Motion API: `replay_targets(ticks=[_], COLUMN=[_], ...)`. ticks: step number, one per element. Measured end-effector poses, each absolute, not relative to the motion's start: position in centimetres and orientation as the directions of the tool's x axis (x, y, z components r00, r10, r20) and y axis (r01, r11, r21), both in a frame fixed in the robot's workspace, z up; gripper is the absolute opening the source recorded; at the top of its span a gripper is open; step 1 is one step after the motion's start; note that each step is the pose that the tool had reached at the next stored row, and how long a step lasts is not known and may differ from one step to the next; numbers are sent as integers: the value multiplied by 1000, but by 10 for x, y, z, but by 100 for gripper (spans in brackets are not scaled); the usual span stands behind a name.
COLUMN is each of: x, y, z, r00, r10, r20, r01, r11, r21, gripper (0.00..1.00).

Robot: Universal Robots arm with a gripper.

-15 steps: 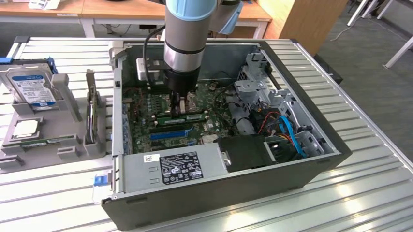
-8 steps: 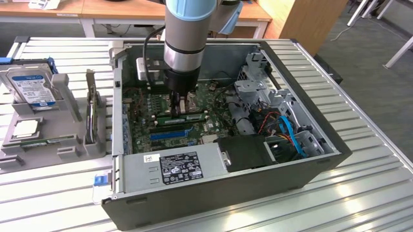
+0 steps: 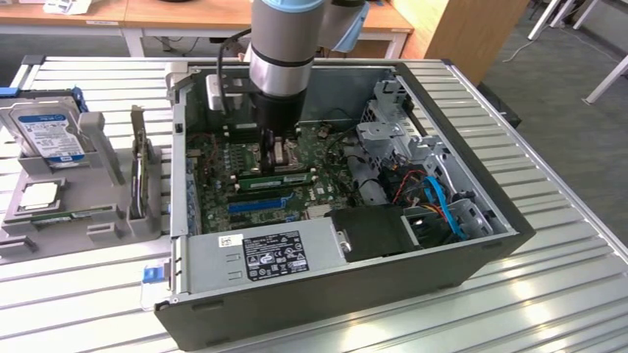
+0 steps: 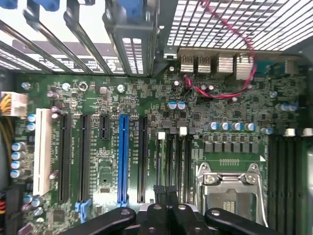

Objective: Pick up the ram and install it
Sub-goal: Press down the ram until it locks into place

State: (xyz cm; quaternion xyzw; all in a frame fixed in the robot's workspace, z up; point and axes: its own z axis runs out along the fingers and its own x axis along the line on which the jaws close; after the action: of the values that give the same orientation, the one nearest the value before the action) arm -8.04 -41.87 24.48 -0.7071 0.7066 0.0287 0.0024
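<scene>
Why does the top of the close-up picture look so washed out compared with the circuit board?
In the wrist view, daylight shines through the case's slotted back wall and blows it white, while the motherboard sits dimmer but readable. In the exterior view, light is even, with soft glare on the ribbed metal table.

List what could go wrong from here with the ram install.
The gripper hangs low over the motherboard, right beside the open processor socket; a sideways slip could probably damage it. The arm also stands close to the case wall, so a wide swing might strike it.
</scene>
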Motion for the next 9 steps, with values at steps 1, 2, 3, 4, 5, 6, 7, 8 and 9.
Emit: replay_targets(ticks=[1,2,3,4,5,6,7,8,9], x=[-80,-80,-80,-80,-80,-80,-80,-80,-80], y=[-419,-419,-419,-419,-419,-419,-419,-419,-419], z=[248,252,256,260,265,270,274,278,282], r00=[0,0,0,0,0,0,0,0,0], r10=[-999,-999,-999,-999,-999,-999,-999,-999,-999], r20=[-44,-44,-44,-44,-44,-44,-44,-44,-44], r01=[-999,-999,-999,-999,-999,-999,-999,-999,-999], r11=[-2,-1,-2,-2,-1,-1,-1,-1,-1], r21=[37,37,37,37,37,37,37,37,37], gripper=[10,10,10,10,10,10,10,10,10])
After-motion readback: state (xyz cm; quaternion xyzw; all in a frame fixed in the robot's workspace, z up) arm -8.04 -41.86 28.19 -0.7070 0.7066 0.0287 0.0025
